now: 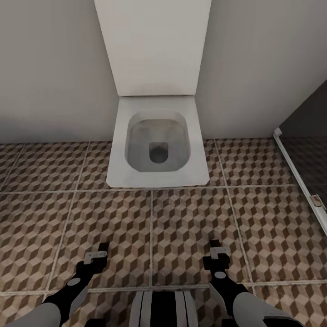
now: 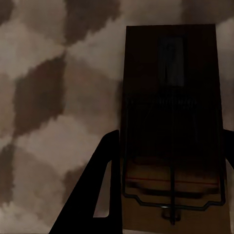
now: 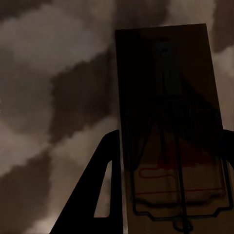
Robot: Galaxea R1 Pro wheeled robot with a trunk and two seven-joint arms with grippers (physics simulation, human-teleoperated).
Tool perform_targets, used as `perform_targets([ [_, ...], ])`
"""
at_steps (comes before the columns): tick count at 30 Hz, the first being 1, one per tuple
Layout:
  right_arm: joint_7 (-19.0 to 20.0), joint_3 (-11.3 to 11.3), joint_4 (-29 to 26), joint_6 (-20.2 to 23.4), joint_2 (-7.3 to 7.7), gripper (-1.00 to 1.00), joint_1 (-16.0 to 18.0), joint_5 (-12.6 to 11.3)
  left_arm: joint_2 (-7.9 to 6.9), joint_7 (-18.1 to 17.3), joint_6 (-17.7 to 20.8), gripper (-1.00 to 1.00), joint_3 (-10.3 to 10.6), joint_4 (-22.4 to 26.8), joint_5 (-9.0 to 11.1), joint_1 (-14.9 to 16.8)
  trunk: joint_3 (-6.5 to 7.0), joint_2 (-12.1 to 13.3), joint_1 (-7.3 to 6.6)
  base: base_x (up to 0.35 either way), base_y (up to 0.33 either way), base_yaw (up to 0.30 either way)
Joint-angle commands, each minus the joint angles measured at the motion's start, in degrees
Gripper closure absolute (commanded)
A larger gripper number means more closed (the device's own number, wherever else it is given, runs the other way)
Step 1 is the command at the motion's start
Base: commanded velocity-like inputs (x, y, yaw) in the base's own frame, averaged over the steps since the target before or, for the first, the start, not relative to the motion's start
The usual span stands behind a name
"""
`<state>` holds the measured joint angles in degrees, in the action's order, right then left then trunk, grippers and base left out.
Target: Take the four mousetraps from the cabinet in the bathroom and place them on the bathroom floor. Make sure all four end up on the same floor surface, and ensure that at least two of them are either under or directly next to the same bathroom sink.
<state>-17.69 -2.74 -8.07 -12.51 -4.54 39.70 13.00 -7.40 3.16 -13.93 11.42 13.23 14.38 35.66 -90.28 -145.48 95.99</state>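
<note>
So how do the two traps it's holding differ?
Little differs. The left trap shows a thin straight red line near its wire end, against paler tiles; the right trap has a looping red mark and a reddish patch, against darker tiles. Both are flat dark-brown boards with wire bails, each between gripper fingers.

The head camera is looking steeply down from above onto the bathroom floor (image 1: 190, 227) and a toilet (image 1: 156, 141). Each wrist camera is viewing along its fingers, very near the same cube-patterned tiles.
</note>
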Motion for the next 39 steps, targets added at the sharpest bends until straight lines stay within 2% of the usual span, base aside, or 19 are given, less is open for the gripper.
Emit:
perform_targets([
  [1, -0.1, -0.3, 0.1, -0.2, -0.03, 1.0, 0.0, 0.4, -0.04, 0.6, 2.0, 1.0, 1.1, 0.0, 0.4, 0.0, -0.03, 0.0, 0.01, 0.0, 0.0, 0.0],
  [8, -0.1, -0.3, -0.4, 0.0, -0.03, 1.0, 0.0, 0.5, -0.2, 0.0, 1.7, 1.0, 1.4, 0.6, 0.4, 0.0, -0.03, 0.0, 0.01, 0.0, 0.0, 0.0],
  [10, -0.1, -0.4, -0.5, 0.0, -0.03, 1.0, 0.0, 0.5, -0.17, -0.1, 0.6, 1.0, 1.5, 1.1, -0.2, 0.0, -0.03, 0.0, 0.01, 0.0, 0.0, 0.0],
  [14, -0.1, -0.4, -0.8, 0.2, -0.05, 1.0, 0.0, 0.6, -0.35, -0.2, -2.5, 1.0, 1.7, 4.9, -3.2, 0.0, -0.03, 0.0, 0.01, 0.0, 0.0, 0.0],
  [17, -0.1, -0.4, -1.0, 0.2, -0.08, 1.0, 0.0, 0.6, -0.59, -0.2, -3.2, 1.0, 1.6, 8.1, -4.8, 0.0, -0.03, 0.0, 0.01, 0.0, 0.0, 0.0],
  [20, -0.1, -0.3, -1.8, 0.4, -0.09, 1.0, 0.0, 0.7, -0.84, -0.2, -3.3, 1.0, 1.6, 10.9, -5.5, 0.0, -0.03, 0.0, 0.01, 0.0, 0.0, 0.0],
  [28, 0.5, -0.3, -5.5, 2.7, 0.17, 1.0, 0.0, 1.0, -1.26, -0.5, 2.1, 1.0, 1.5, 16.0, -5.9, 0.5, -0.03, 0.0, 0.01, 0.0, 0.0, 0.0],
  [30, 0.5, -0.4, -6.2, 3.4, 0.4, 1.0, 0.0, 1.0, -1.34, -0.9, 3.4, 1.0, 1.5, 16.1, -5.8, 1.1, -0.03, 0.0, 0.01, 0.0, 0.0, 0.0],
  [34, 0.6, -0.4, -7.6, 4.4, 0.84, 1.0, 0.0, 1.0, -1.95, -4.0, 8.7, 1.0, 1.4, 15.6, -5.4, 3.1, -0.03, 0.0, 0.01, 0.0, 0.0, 0.0],
  [39, 0.7, -0.4, -8.0, 5.2, 0.91, 1.0, 0.0, 0.8, -2.92, -5.3, 11.0, 1.0, 0.9, 15.2, -5.1, 3.6, -0.03, 0.0, 0.01, 0.0, 0.0, 0.0],
])
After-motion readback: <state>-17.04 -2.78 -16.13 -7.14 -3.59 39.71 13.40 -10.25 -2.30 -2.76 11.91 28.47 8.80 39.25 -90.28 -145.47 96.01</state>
